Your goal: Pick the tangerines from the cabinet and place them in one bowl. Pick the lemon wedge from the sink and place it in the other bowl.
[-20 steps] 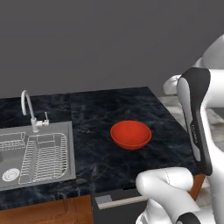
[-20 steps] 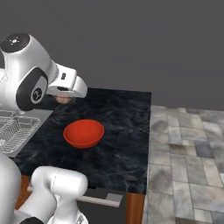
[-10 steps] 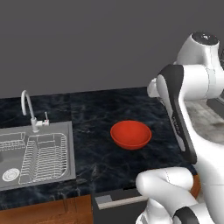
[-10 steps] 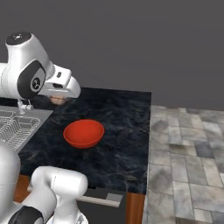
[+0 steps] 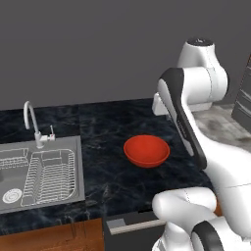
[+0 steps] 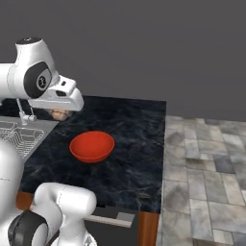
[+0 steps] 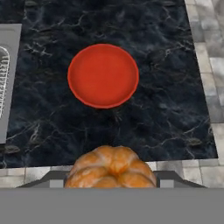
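Swinging toward the bowl (image 6: pixel 92 146), the arm has carried the tangerine (image 7: pixel 111 168) across; you now see it pinched in the gripper (image 7: pixel 111 177), hanging above the table (image 7: pixel 166 109) short of the bowl's near rim. Expect to move it farther over the bowl before releasing. Left of the bowl lies the sink (image 5: pixel 39 174). No brands, labels or writing can be read anywhere.

place: we see a rendered kitchen | signs: rectangular stainless-steel sink (image 5: pixel 41 174) with wire dish rack (image 5: pixel 49 176), curved silver faucet (image 5: pixel 31 122), black marble desk (image 5: pixel 105 132), grey stone-tile floor (image 6: pixel 204 182)
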Robot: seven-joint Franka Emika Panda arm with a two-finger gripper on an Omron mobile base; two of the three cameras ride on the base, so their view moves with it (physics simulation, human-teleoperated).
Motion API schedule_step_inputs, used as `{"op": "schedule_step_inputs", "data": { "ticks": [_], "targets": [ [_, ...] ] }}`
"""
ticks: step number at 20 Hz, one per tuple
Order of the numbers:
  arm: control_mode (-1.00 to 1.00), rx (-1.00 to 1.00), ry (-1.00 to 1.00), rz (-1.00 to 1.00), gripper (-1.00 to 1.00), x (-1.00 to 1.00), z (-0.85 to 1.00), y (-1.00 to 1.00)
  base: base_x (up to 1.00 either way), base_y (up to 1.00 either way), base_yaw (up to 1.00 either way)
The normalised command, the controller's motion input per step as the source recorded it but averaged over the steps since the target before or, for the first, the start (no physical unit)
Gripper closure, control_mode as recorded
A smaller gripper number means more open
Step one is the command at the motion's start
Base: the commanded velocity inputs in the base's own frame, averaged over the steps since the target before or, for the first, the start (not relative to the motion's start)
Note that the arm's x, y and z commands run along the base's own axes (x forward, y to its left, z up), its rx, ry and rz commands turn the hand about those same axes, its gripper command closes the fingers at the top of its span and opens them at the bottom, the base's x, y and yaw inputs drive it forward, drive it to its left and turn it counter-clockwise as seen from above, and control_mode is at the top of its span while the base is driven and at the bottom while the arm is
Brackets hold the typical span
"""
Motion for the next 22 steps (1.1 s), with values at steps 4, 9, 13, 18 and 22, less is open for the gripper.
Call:
{"op": "schedule_step_inputs", "data": {
  "ticks": [4, 9, 13, 18, 22],
  "targets": [
    [-1.0, 0.0, 0.22, 0.0, 1.0, 0.24, -0.14, 0.1, 0.0, 0.0, 0.0],
    [-1.0, 0.06, 0.14, 0.0, 1.0, 0.06, -0.25, 0.0, 0.0, 0.0, 0.0],
    [-1.0, 0.01, 0.06, 0.0, 1.0, 0.1, -0.48, 0.0, 0.0, 0.0, 0.0],
    [-1.0, 0.0, 0.0, 0.0, 1.0, 0.16, -0.66, 0.0, 0.0, 0.0, 0.0],
    [-1.0, 0.0, 0.0, 0.0, 1.0, 0.47, -0.47, 0.0, 0.0, 0.0, 0.0]
  ]
}}
